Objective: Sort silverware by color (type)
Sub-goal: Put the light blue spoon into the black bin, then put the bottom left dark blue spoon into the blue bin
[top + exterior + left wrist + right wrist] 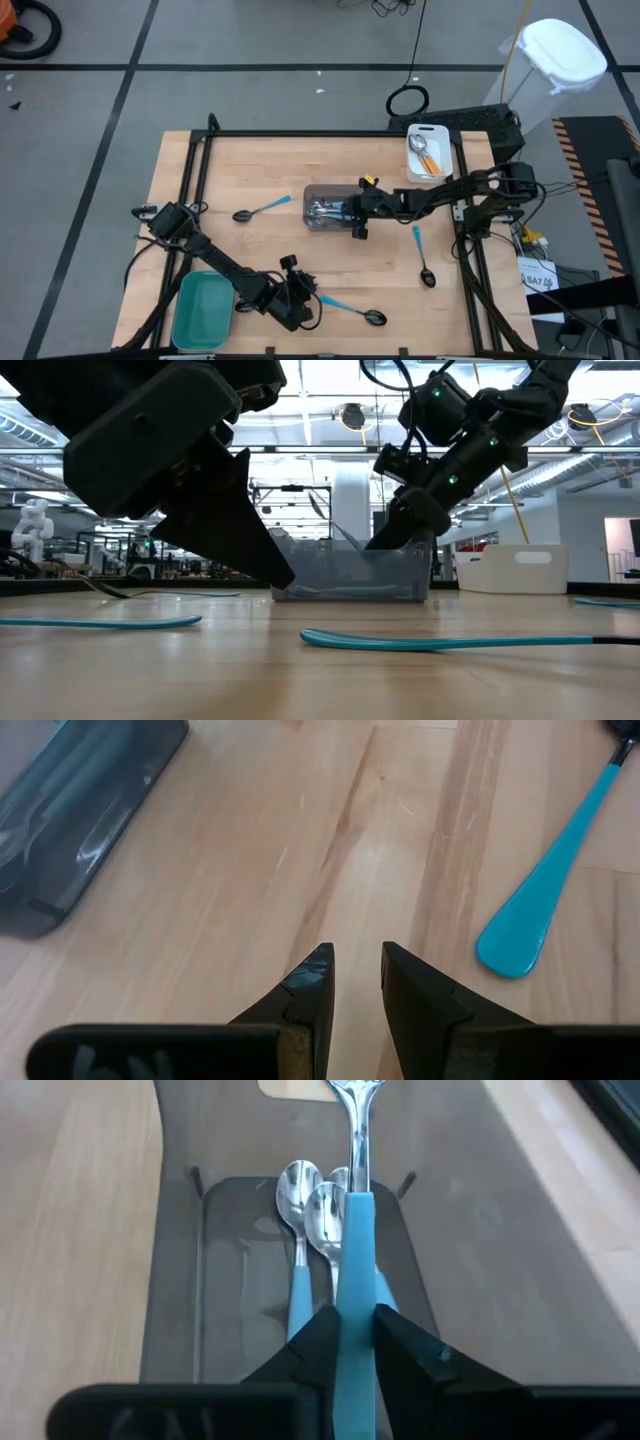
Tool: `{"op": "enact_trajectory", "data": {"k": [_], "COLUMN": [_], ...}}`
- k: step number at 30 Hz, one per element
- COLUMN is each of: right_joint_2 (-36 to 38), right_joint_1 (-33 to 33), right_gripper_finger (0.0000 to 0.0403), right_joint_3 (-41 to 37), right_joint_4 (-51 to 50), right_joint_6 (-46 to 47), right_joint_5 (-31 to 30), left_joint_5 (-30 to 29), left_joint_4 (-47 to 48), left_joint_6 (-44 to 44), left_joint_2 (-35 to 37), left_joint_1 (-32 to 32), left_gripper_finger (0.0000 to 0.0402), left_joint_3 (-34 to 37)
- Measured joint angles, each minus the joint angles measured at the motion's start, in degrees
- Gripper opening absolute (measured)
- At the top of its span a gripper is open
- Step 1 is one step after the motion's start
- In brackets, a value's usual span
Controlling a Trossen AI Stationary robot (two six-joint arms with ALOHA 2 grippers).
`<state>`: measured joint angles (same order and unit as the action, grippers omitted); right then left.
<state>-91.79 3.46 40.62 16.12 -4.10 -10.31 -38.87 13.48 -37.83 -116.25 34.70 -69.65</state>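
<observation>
The right gripper (pixel 356 1342) reaches toward the table's middle, fingers clamped; the left gripper (pixel 356 982) hangs low near the front edge, fingers slightly parted

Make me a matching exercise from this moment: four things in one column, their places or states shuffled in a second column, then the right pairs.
Things:
1. right gripper
2. left gripper
3. white tray
4. green bin

States:
A. holds orange-handled spoons
B. sits at the table's near left corner
C. shut on a blue-handled fork over the clear bin
D. fingers slightly apart, nothing between them, above bare wood

Pairs: 1-C, 2-D, 3-A, 4-B
</observation>
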Motion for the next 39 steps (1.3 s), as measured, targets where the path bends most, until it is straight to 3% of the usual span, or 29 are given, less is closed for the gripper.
{"op": "enact_trajectory", "data": {"k": [15,22,28,32,39], "right_joint_2": [-0.73,6.57,14.22,16.16,16.84], "right_joint_1": [-0.02,-2.39,-8.76,-16.51,-28.45], "right_gripper_finger": [0.0074,0.0075,0.0075,0.0075,0.0075], "right_joint_3": [0.02,-0.02,0.00,0.00,-0.02], "right_joint_4": [2.08,0.39,-5.03,-11.30,-10.71], "right_joint_6": [-0.38,-0.50,2.72,7.83,12.86], "right_joint_5": [-0.08,-0.12,-0.11,-0.25,-3.23], "left_joint_5": [0.00,0.04,2.94,7.16,16.72], "left_joint_4": [1.83,16.17,31.63,36.94,43.32], "left_joint_6": [-3.06,-5.38,-6.71,-13.18,-22.95], "left_joint_2": [0.00,0.00,0.02,0.02,0.07], "left_joint_1": [-0.75,-0.79,-0.12,0.68,1.99], "left_gripper_finger": [0.0088,0.0088,0.0088,0.0088,0.0088], "left_joint_3": [0.00,-5.10,-13.87,-18.11,-19.39]}}
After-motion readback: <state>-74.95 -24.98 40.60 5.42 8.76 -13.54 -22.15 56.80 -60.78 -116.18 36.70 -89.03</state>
